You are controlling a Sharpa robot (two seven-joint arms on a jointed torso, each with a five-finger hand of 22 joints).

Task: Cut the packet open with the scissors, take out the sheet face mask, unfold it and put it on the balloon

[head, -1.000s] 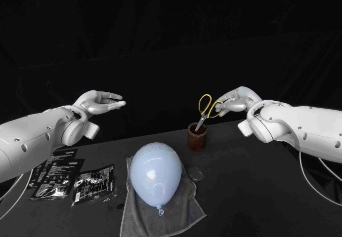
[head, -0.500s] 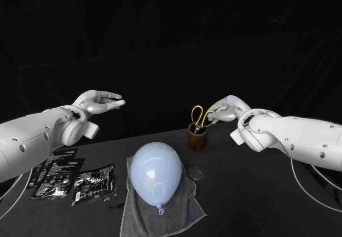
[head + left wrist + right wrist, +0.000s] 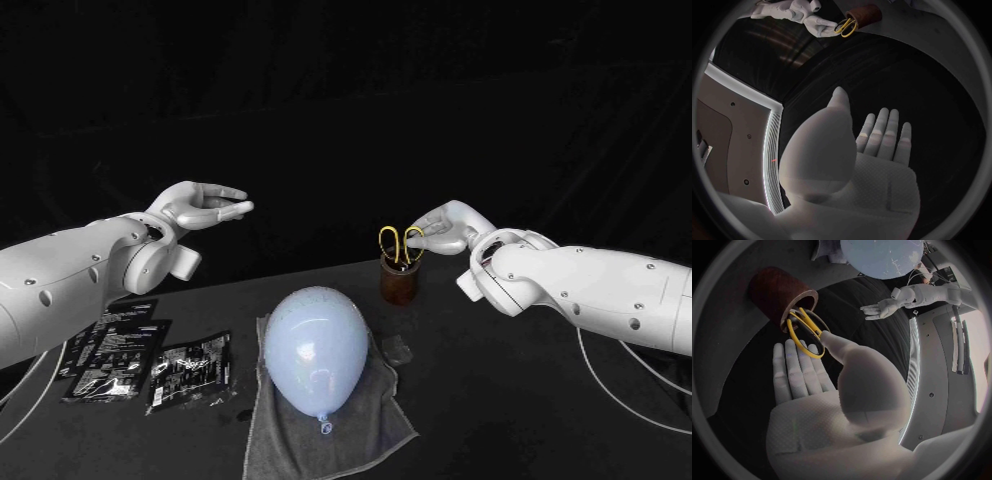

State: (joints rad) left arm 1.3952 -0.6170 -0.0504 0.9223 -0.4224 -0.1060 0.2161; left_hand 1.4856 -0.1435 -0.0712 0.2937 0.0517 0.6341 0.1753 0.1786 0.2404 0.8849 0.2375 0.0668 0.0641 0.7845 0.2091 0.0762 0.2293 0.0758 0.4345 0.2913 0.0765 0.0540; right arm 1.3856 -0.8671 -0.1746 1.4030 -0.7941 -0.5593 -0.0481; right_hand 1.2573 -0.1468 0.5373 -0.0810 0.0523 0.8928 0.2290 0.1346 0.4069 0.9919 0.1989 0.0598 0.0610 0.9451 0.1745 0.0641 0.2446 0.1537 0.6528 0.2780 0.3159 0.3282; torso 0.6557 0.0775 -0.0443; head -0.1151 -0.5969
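Note:
Yellow-handled scissors (image 3: 400,243) stand blades-down in a brown cup (image 3: 400,282) behind the balloon. My right hand (image 3: 444,230) pinches their handle loops just above the cup; the right wrist view has my thumb on the scissors (image 3: 805,330) over the cup (image 3: 779,292). A pale blue balloon (image 3: 313,347) lies on a grey towel (image 3: 296,441) in the middle. Black mask packets (image 3: 191,370) lie flat at the front left. My left hand (image 3: 203,207) hangs raised above the table's left side, fingers apart and holding nothing (image 3: 870,150).
More black packets (image 3: 118,350) lie beside the first at the table's left edge. A small dark scrap (image 3: 395,350) sits on the table just right of the towel. Bare black table stretches to the right of the towel.
My right hand has come down and to the left, lowering the scissors from above the cup into it. The left hand, balloon and packets have stayed where they were.

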